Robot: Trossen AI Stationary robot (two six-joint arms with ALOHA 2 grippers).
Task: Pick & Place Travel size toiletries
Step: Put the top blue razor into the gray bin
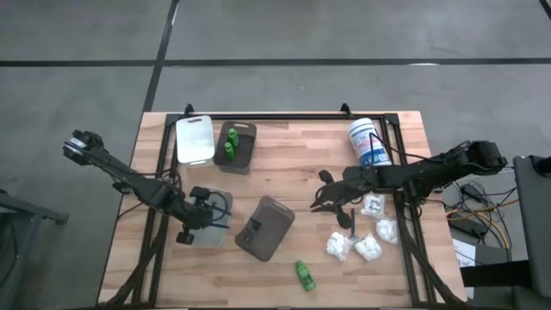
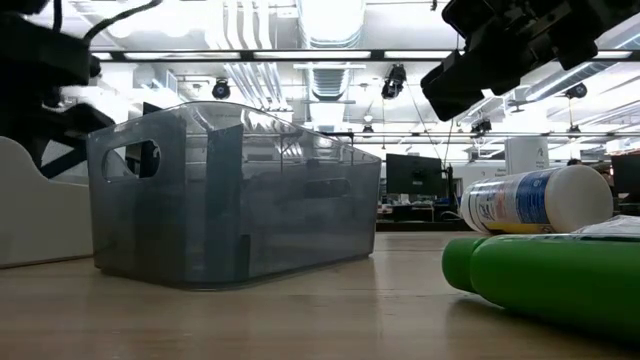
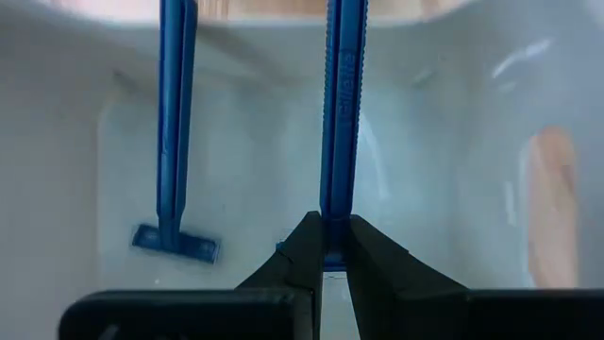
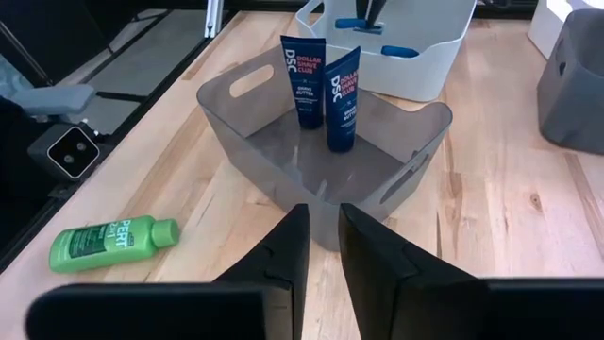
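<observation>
Currently the grey tray (image 1: 265,228) is taken as the landmark, lying near the middle of the table (image 1: 284,146). Just beside it, on the left arm's side, the left gripper (image 3: 326,247) is lowered into a white tray (image 3: 57,189), and its fingers are clamped on the end of a blue razor (image 3: 342,104). A 2nd razor (image 3: 174,142) is seen lying beside the held one in that same tray. On the other side of the grey tray, the right gripper (image 4: 324,247) hangs above the table with its fingers narrowly parted and nothing between them. 2 dark blue tubes (image 4: 321,83) are stood upright inside the grey tray. A green bottle (image 1: 305,275) lies on the table near the tray's front corner. 4 white packets (image 1: 365,234) are clustered beyond the right gripper, with a white tub (image 1: 368,143) lying farther back.
</observation>
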